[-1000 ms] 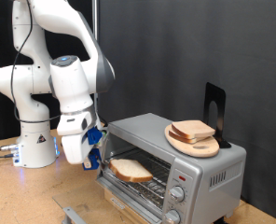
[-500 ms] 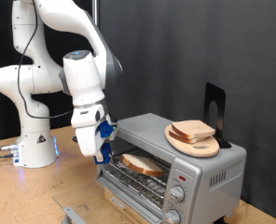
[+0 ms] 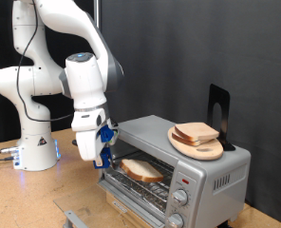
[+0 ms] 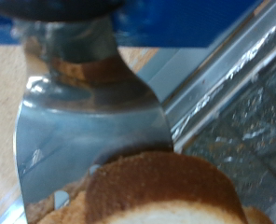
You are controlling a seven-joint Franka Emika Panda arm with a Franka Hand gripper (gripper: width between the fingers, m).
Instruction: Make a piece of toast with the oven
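The silver oven [image 3: 215,176] stands at the exterior view's lower right with its front open. A piece of toast [image 3: 140,170] with a tan face and brown crust lies in the opening on the wire rack. My gripper [image 3: 100,152] hangs just to the exterior view's left of the opening, half open, its blue fingers holding a spatula [image 3: 106,142]. In the wrist view the shiny spatula blade [image 4: 91,121] reaches out to the toast [image 4: 161,191], whose crust edge rests on the blade's tip. The oven's metal interior [image 4: 241,112] shows beside it.
On the oven's roof sits a round wooden board [image 3: 209,149] with two more bread slices [image 3: 196,132] on it, and a black stand [image 3: 217,109] behind. Two knobs [image 3: 181,198] face front. The arm's base [image 3: 36,142] stands at the exterior view's left on a wooden table [image 3: 27,199].
The arm rose and swung toward the exterior view's right, carrying the toast on the spatula deeper into the oven opening. In the last half second it barely moved.
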